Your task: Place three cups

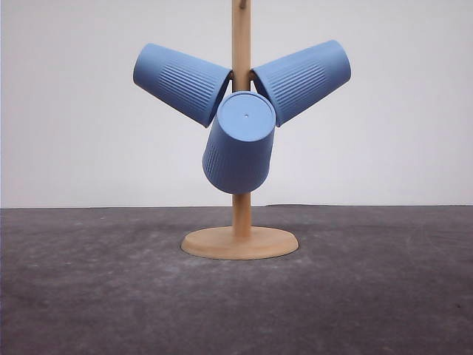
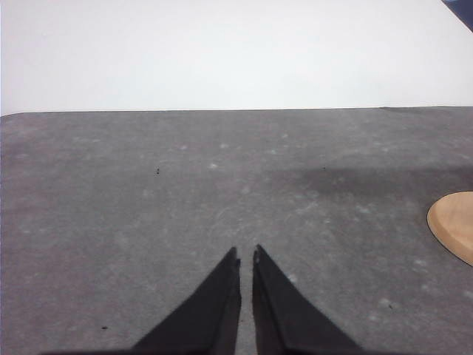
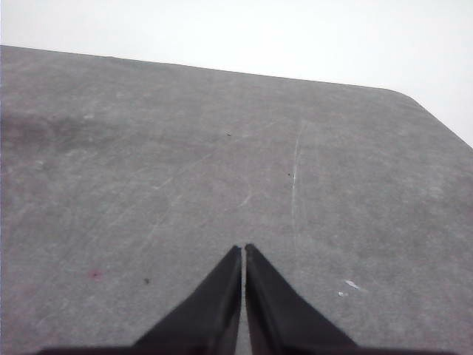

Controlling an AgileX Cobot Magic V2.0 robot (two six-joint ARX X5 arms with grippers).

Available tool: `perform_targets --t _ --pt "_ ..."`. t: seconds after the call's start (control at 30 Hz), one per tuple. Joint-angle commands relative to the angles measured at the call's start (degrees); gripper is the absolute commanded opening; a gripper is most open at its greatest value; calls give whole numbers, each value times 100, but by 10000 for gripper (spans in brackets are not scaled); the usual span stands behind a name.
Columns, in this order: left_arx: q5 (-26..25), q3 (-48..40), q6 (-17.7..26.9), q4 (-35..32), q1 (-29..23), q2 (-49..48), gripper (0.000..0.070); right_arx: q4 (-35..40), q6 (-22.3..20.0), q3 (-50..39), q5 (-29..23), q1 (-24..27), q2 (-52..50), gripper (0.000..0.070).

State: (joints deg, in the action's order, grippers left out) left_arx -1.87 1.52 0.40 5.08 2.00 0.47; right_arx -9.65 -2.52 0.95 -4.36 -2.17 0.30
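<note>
Three light-blue ribbed cups hang upside down on the pegs of a wooden stand [image 1: 241, 214] in the front view. One cup [image 1: 181, 82] tilts out to the left, one cup [image 1: 303, 78] tilts out to the right, and the third cup [image 1: 239, 144] points toward the camera with its flat bottom showing. My left gripper [image 2: 246, 255] is shut over the bare grey tabletop, holding nothing. My right gripper [image 3: 243, 248] is shut too, low over the table with nothing in it.
The stand's round wooden base [image 1: 240, 242] rests mid-table, and its edge [image 2: 454, 224] shows in the left wrist view. The dark grey tabletop [image 1: 111, 296] spreads on both sides. The table's far rounded corner [image 3: 410, 96] shows in the right wrist view.
</note>
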Motion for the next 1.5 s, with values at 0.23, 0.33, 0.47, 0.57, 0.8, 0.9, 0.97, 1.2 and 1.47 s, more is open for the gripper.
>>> perform_targets --t 0.23,0.33,0.47,0.57,0.8,0.9,0.97,1.2,1.47 --pt "-11 -74 -22 -39 -11 -2 16 63 81 -24 -22 11 -9 5" --pt "-9 -74 -24 -39 -11 -2 16 63 81 -24 -22 11 -9 5" --pt "-11 -74 -24 -39 -11 -2 16 63 80 -24 -22 11 -9 5" --pt "-11 -74 -22 -39 -11 -2 16 63 80 -24 -22 11 -9 5" --pt "-11 -74 -24 -39 -11 -2 16 63 81 -24 -22 11 -9 5" --pt "-11 -74 -22 -39 -11 -2 16 63 81 -24 -22 11 -9 5" --pt "-11 -74 -22 -39 -11 -2 16 63 79 -24 -22 11 -9 5" --pt "-11 -74 -24 -39 -11 0 16 63 81 -24 -22 11 -9 5" --pt "-11 -74 -24 -39 -11 -2 16 63 79 -24 -22 11 -9 5"
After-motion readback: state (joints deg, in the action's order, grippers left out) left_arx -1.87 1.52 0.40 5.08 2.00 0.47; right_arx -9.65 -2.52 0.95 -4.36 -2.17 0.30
